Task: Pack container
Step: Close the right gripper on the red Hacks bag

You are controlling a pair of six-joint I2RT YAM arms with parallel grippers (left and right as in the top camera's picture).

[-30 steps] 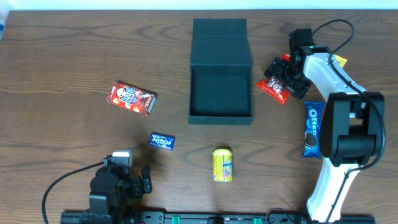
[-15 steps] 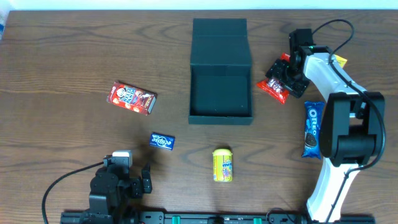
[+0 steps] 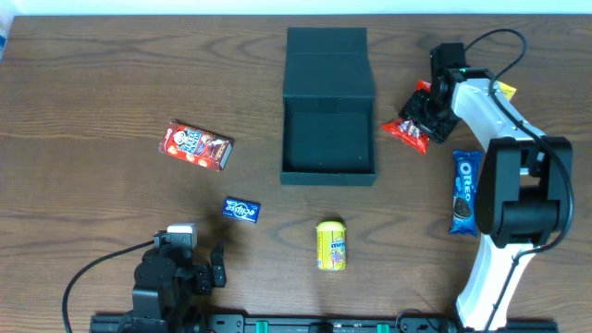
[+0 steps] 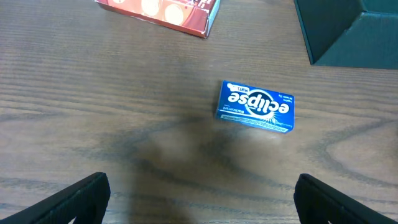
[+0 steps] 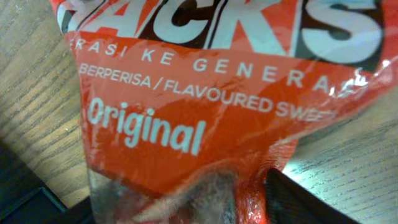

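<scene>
The container (image 3: 328, 175), a dark teal-black square box, stands open at the table's middle back, its flap lid (image 3: 326, 57) folded away; its corner shows in the left wrist view (image 4: 348, 31). My right gripper (image 3: 427, 113) is just right of the box, shut on a red snack packet (image 3: 408, 130). That packet fills the right wrist view (image 5: 205, 93), pinched between my fingers (image 5: 186, 205). My left gripper (image 3: 211, 266) is open and empty near the front left edge, over bare wood (image 4: 199, 205).
A blue Eclipse mint box (image 3: 240, 210) lies ahead of the left gripper (image 4: 255, 106). A red snack carton (image 3: 196, 146) lies at the left, a yellow tub (image 3: 331, 245) in front of the container, and a blue Oreo pack (image 3: 464, 191) beside the right arm.
The right gripper and the red packet are in about the same place. The left arm has not moved.
</scene>
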